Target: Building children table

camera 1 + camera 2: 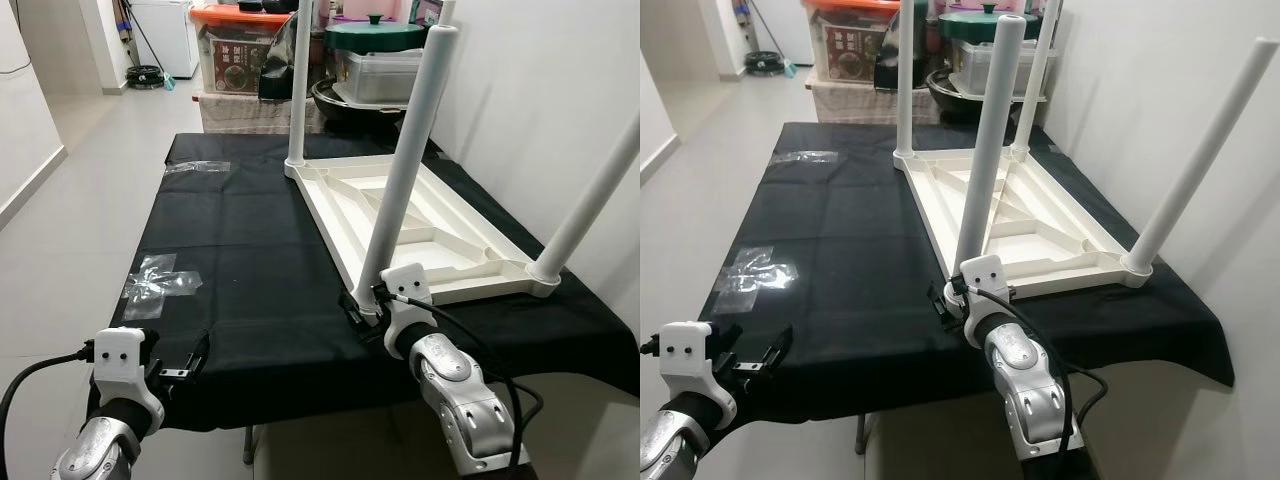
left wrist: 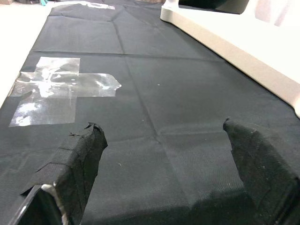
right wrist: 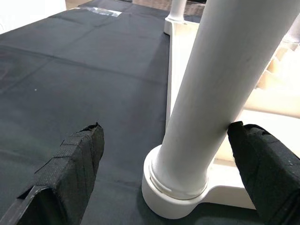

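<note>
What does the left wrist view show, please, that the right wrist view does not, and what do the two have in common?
Left wrist view: clear tape stuck on the cloth, and the left gripper open over bare cloth, holding nothing. Right wrist view: a white leg standing in its socket at the tabletop's corner, between the right gripper's open fingers; one fingertip looks to be against it. Both: the black cloth and the upturned white tabletop lying on it.
</note>
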You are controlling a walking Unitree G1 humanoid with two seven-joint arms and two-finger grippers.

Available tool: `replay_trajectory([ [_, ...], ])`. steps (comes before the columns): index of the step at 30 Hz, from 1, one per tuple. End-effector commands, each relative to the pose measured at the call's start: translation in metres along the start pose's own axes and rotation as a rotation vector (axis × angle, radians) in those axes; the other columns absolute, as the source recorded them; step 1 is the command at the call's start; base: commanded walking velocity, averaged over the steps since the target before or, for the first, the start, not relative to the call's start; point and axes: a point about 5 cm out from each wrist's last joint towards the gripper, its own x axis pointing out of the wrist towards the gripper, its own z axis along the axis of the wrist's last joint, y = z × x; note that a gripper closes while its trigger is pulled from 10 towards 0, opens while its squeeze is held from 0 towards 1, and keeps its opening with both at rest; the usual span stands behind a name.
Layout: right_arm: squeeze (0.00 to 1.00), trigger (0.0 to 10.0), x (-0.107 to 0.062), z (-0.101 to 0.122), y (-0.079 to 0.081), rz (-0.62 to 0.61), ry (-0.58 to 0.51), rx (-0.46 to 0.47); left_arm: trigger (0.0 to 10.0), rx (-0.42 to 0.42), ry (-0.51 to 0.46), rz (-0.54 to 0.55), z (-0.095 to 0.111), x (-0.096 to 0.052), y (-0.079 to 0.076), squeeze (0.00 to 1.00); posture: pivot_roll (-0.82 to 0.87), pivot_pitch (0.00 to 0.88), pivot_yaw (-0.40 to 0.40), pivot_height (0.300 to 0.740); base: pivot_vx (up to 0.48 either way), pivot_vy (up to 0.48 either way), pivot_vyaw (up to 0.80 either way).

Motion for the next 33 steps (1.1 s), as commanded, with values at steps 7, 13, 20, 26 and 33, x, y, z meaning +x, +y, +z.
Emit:
replay_trajectory([
  [7,0.0,10.0,-0.008,-0.01,-0.014,0.112,0.047,-0.095,10.0,0.025,0.01,-0.025,-0.004,0.003,-0.003,0.0,-0.05,0.0,-0.073,0.74,0.0,0.0,0.0],
  [13,0.0,10.0,-0.006,0.006,-0.025,0.128,-0.014,-0.093,10.0,0.024,-0.005,-0.049,-0.002,0.004,-0.006,0.0,-0.05,0.0,-0.073,0.74,0.0,-0.254,0.0],
  [20,0.0,10.0,0.003,0.011,-0.02,0.076,-0.034,-0.06,10.0,0.019,-0.015,-0.057,-0.001,0.005,-0.01,0.0,-0.04,0.0,-0.076,0.74,0.0,-0.468,0.0],
  [26,0.0,10.0,0.004,0.011,-0.023,0.06,-0.035,-0.037,10.0,0.021,-0.017,-0.059,0.0,0.005,-0.009,0.0,-0.04,0.0,-0.073,0.74,0.0,-0.469,0.0],
  [33,0.0,10.0,0.005,0.013,-0.038,0.037,-0.017,-0.056,10.0,-0.018,-0.052,-0.025,0.002,0.008,-0.007,0.0,-0.04,0.0,-0.074,0.74,0.0,-0.201,0.0],
])
